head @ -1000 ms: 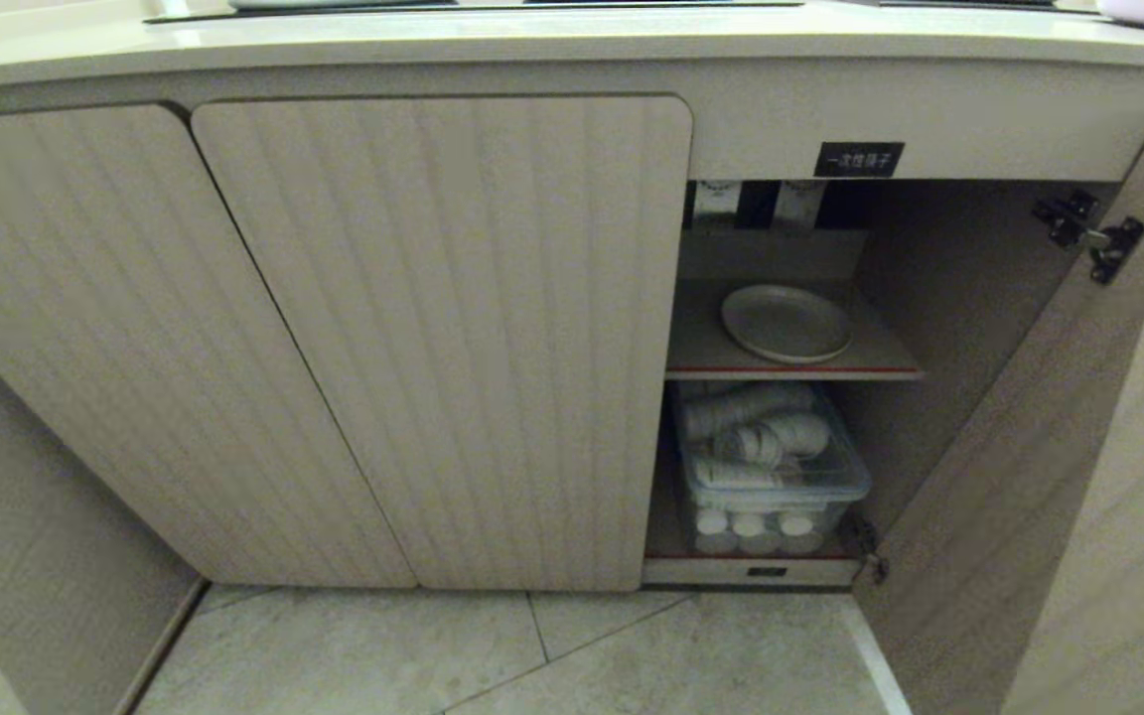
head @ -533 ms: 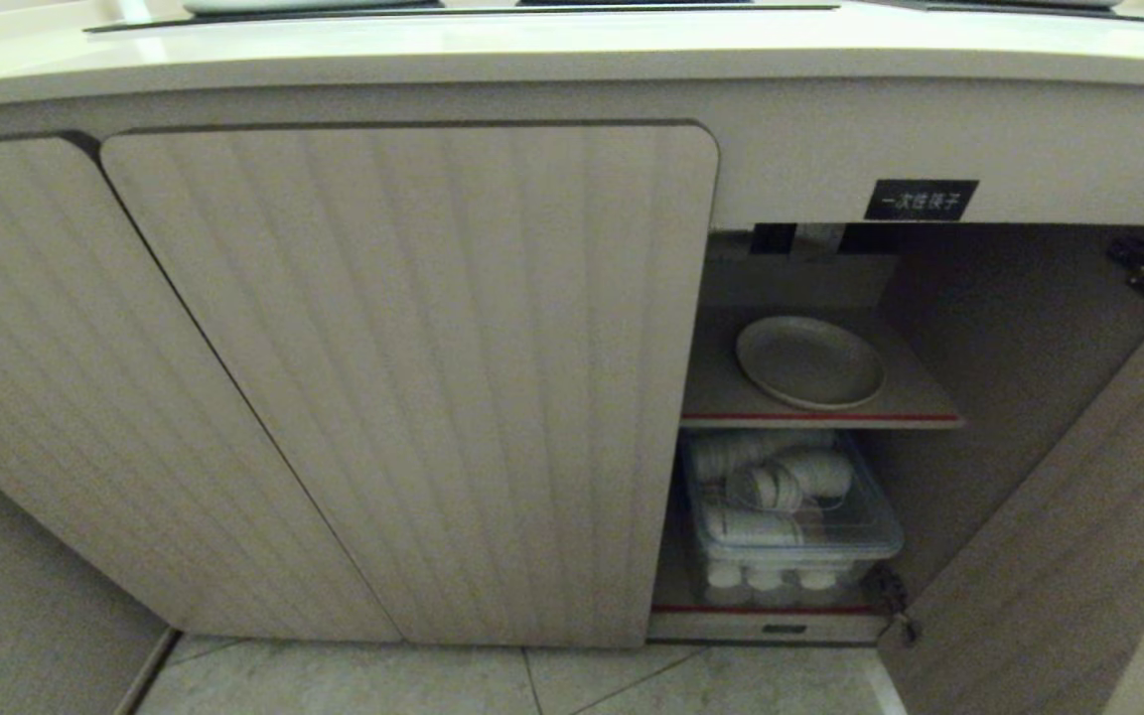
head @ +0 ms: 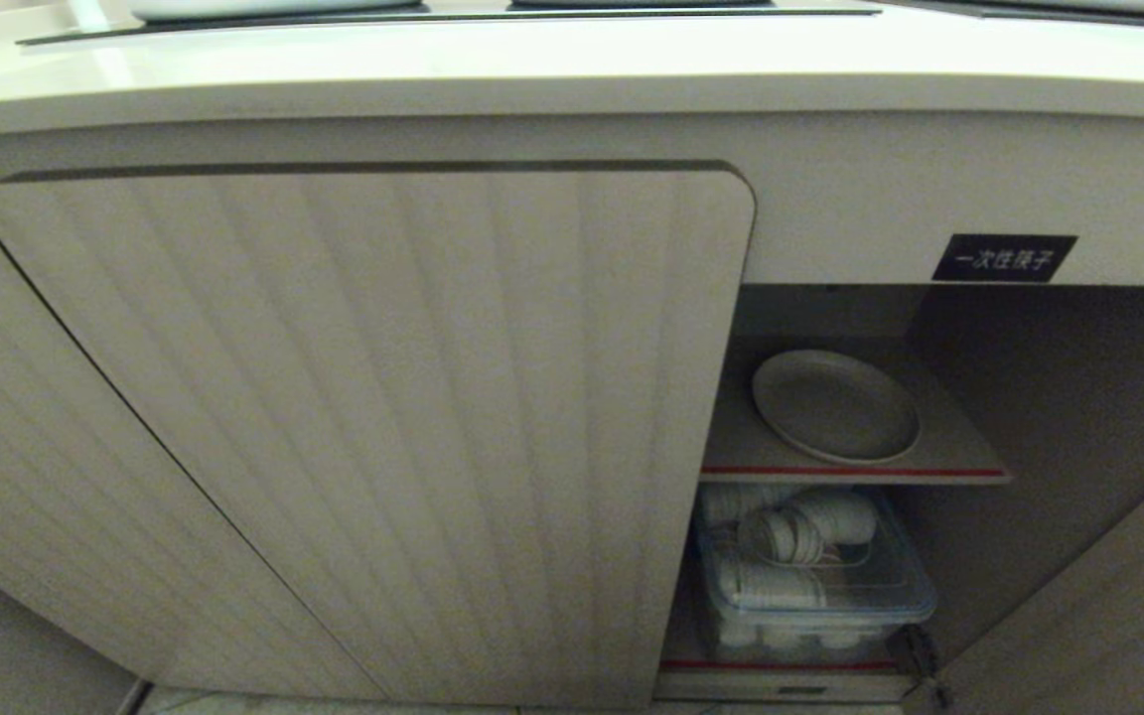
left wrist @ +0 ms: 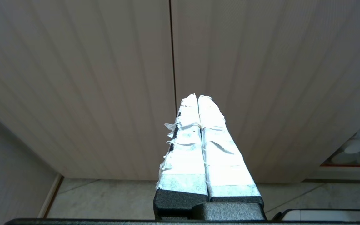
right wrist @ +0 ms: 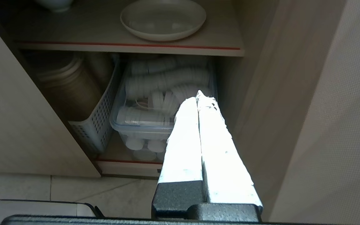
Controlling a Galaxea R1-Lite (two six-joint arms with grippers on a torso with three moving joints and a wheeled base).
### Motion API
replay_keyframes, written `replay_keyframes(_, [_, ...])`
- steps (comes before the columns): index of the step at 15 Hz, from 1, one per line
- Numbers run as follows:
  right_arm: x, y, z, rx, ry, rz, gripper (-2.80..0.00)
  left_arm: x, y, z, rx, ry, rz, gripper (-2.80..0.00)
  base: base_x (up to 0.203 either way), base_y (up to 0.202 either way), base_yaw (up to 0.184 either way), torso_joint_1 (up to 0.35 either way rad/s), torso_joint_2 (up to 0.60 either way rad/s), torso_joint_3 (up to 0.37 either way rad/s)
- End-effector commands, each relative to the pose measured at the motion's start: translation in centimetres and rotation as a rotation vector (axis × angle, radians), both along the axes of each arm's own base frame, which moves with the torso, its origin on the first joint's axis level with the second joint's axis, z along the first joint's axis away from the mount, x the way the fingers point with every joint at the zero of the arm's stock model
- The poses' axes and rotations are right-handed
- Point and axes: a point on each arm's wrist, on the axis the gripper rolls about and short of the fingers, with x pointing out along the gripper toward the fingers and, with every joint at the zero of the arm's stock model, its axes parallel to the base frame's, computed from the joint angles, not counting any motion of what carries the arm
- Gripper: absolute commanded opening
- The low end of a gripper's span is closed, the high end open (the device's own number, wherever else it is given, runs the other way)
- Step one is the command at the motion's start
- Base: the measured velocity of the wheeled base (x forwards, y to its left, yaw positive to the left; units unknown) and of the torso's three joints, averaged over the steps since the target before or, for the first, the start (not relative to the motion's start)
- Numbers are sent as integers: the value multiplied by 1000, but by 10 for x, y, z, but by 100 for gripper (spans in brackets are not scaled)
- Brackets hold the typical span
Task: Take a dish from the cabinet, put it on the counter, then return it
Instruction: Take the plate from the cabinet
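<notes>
The dish lies flat on the inner shelf of the cabinet, near the shelf's red-trimmed front edge; the right-hand compartment stands open, its door swung out to the right, while the ribbed doors to the left are closed; above runs the cream table, with the edge of a black cooktop panel at its back; a small black label with white characters sits on the panel just over the opening; under the shelf a clear lidded box holds stacked white cups; beside it, seen from the right wrist, stands a perforated basket; the right claw hangs in front of the open compartment, below the level of the dish and apart from it, its taped fingers pressed together on nothing; the left claw faces the closed doors, its taped fingers likewise together and empty; pale floor tiles show beneath.
</notes>
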Motion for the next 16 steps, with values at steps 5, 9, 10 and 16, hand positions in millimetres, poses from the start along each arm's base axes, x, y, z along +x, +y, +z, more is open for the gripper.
replay_keyframes(5, [0, 0, 0, -1, 1, 0, -280, 0, 0, 0, -2, 0, 0, -280, 0, 0, 0, 0, 0, 0])
replay_keyframes(9, [0, 0, 0, -1, 1, 0, -280, 0, 0, 0, -2, 0, 0, -280, 0, 0, 0, 0, 0, 0])
replay_keyframes(10, [0, 0, 0, -1, 3, 0, -280, 0, 0, 0, -2, 0, 0, -280, 0, 0, 0, 0, 0, 0])
replay_keyframes(16, [0, 0, 0, -1, 1, 0, -280, 0, 0, 0, -2, 0, 0, -280, 0, 0, 0, 0, 0, 0])
